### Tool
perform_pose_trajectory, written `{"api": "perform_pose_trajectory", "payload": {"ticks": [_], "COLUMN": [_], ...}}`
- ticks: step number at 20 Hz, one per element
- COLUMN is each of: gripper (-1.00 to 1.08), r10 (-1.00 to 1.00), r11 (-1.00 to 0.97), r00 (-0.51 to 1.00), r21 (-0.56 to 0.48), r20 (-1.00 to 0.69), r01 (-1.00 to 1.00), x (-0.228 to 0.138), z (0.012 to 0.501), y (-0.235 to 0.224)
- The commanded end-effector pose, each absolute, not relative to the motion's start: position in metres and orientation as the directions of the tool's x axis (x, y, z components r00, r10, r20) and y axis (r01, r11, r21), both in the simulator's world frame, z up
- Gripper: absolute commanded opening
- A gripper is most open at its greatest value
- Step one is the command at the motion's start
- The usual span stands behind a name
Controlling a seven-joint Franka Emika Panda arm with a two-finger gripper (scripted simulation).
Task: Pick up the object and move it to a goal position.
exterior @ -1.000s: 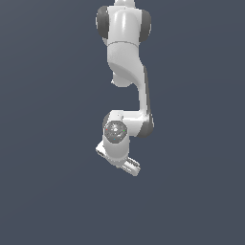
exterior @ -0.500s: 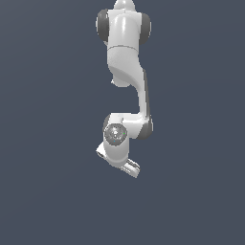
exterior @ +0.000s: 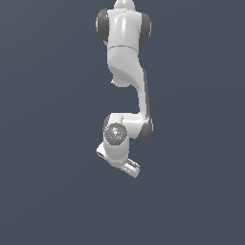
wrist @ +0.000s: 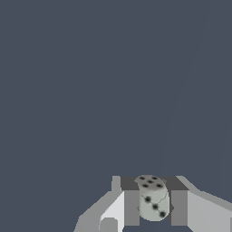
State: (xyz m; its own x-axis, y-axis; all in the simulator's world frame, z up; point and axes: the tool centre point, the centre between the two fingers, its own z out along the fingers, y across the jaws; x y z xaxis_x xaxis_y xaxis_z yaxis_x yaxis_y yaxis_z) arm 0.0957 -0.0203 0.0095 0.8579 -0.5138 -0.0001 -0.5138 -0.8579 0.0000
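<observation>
In the wrist view a small pale grey-beige die [wrist: 153, 201] with black pips sits between my two grey finger pads [wrist: 132, 207]. My gripper [wrist: 155, 206] is shut on it and holds it over plain dark ground. In the exterior view the white arm hangs down the middle of the picture, and the gripper [exterior: 133, 168] points down and toward the exterior view's right. The die cannot be made out there; the fingers hide it.
A plain dark blue-grey surface [exterior: 52, 191] fills both views. No other object, container or edge shows.
The wrist and gripper have drifted a little lower. The arm's pose is otherwise nearly the same.
</observation>
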Motion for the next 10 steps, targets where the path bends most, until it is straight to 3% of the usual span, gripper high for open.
{"api": "perform_pose_trajectory", "payload": {"ticks": [1, 10], "gripper": [-1.00, -1.00], "r10": [-0.514, -0.514], "r11": [-0.858, -0.858], "r00": [0.858, 0.858], "r21": [0.000, 0.000], "r20": [0.000, 0.000], "r01": [-0.514, -0.514], "x": [0.094, 0.076], "z": [0.010, 0.011], "y": [-0.020, -0.019]}}
